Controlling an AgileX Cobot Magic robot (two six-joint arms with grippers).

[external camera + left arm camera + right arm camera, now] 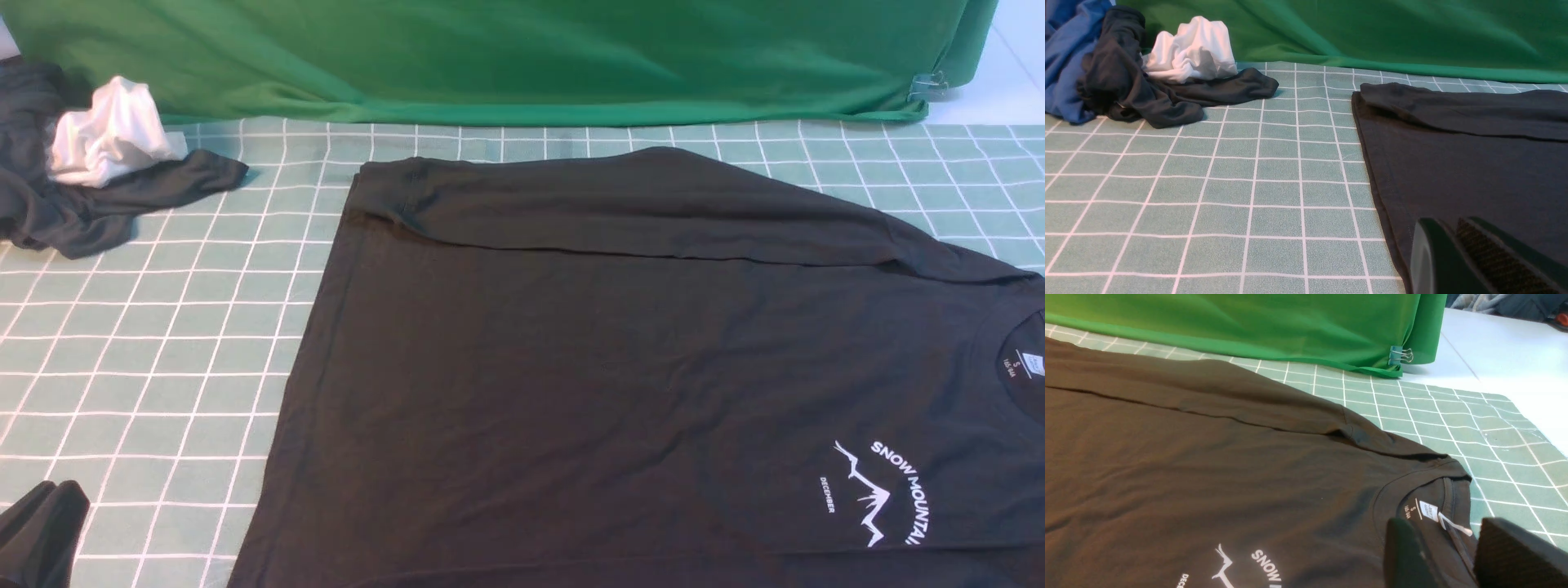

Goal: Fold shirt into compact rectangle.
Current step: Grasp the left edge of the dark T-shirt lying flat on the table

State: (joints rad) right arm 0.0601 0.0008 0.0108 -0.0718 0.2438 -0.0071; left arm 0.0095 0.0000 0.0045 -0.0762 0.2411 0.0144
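Front view: the black shirt [571,367] lies flat on the checked worktop [163,367], far sleeve [620,204] folded in
Left wrist view: left tool [1447,230] is together over the hem [1384,196]; right wrist view: right tool [1443,539] is apart at the ribbed collar [1392,486]; better to pinch the thin soft cotton at its edges and lift evenly

We see a black shirt [571,367] with a white mountain print [873,490]. The tabletop [163,367] is pale teal, crossed by a grid of thin white lines. The backdrop [490,57] is plain green. We also find a white cloth [110,135], a dark grey garment [98,216] and a blue cloth [1061,61].
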